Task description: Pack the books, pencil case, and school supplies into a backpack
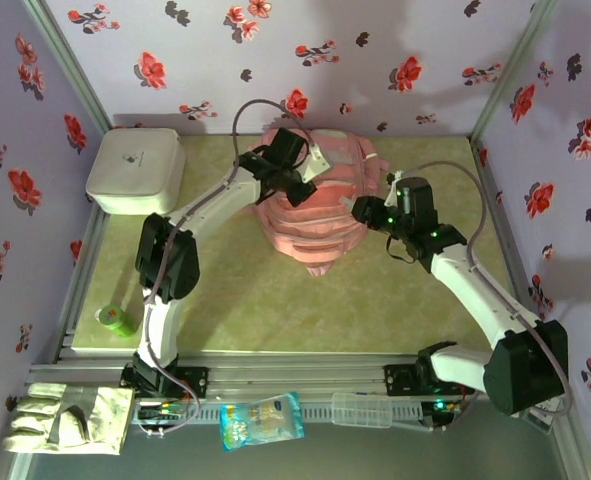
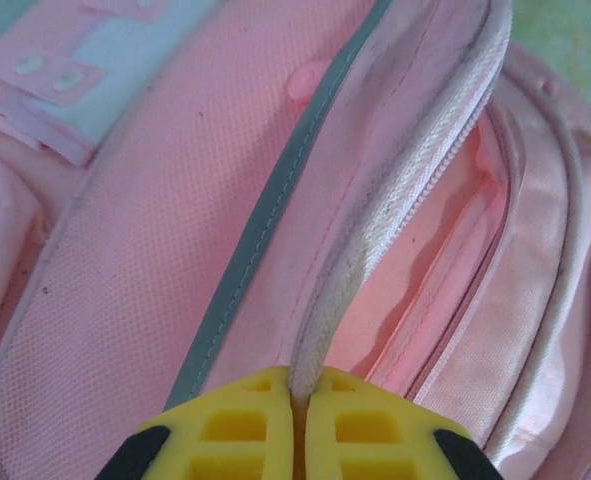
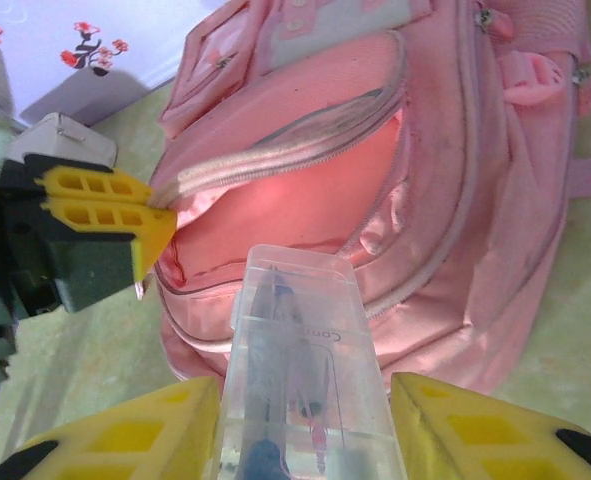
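Progress: mid-task by my read. Supplies are going in now.

- L gripper [image 2: 300, 395] is pinching the zip edge [image 2: 375, 230] of the backpack [image 1: 310, 215]. Jaws are shut tight on it, w/ pale zip tape running up from btwn the yellow pads. It's lifting the flap so the front pocket [image 3: 275, 215] is gaping.
- R gripper [image 3: 300, 440] is carrying the clear packet [image 3: 300, 330]. Jaws are standing part-way apart and clamping it on both sides. Packet is pointing at the pocket mouth from just short of it, not inside yet.
- Backpack is lying mid-table btwn the two arms, pockets facing up.

Containers:
- Front pocket: only pink lining is showing as far as I can see in. Deeper part is hidden.
- Clear packet: pen-like items inside, blue tips.
- Main compartment: no opening is showing, so contents can't be told.
- White box [image 1: 135, 172] at far L corner: lid on, contents unknown.

Remaining, as I'm judging it:
- Packet is waiting to be pushed in and released.
- Green roll [image 1: 115, 320] is lying on the table near L arm base, well apart from the backpack.
- Books and pencil case: can't tell whether they're already packed.

Near rail: blue-white bag [image 1: 262, 420] and glove [image 1: 65, 418] are lying there; not task items.
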You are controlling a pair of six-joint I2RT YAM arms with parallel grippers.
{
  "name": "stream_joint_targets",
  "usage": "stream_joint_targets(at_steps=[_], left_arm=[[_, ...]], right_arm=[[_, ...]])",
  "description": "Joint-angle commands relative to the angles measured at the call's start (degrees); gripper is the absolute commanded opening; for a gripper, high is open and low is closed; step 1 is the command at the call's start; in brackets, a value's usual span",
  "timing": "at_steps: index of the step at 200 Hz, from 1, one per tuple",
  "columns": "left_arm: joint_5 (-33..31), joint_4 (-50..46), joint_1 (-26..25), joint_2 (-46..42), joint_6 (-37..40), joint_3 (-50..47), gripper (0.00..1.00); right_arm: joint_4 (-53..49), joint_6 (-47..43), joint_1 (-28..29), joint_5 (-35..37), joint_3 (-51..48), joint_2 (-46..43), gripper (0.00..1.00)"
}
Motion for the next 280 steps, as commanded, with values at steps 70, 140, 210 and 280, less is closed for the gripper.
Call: stream_joint_targets(at_steps=[70, 140, 210, 280], left_arm=[[6.95, 2.27, 0.09, -6.91, -15.16, 9.27, 0.0], [6.79, 0.71, 1.49, -4.95, -18.45, 12.19, 0.0], [6.82, -1.18, 2.82, -4.22, -18.78, 12.19, 0.0], [7.3, -1.26, 2.86, -3.74, -18.48, 11.51, 0.0]], right_arm=[[10.83, -4.61, 2.53, -6.17, 7.35, 12.06, 0.46], [16.39, -7.0, 5.51, -3.42, 16.44, 26.78, 0.47], [14.68, -4.44, 4.45, 8.36, 14.0, 22.95, 0.7], [7.77, 4.24, 6.71, -4.95, 5.56, 12.39, 0.49]])
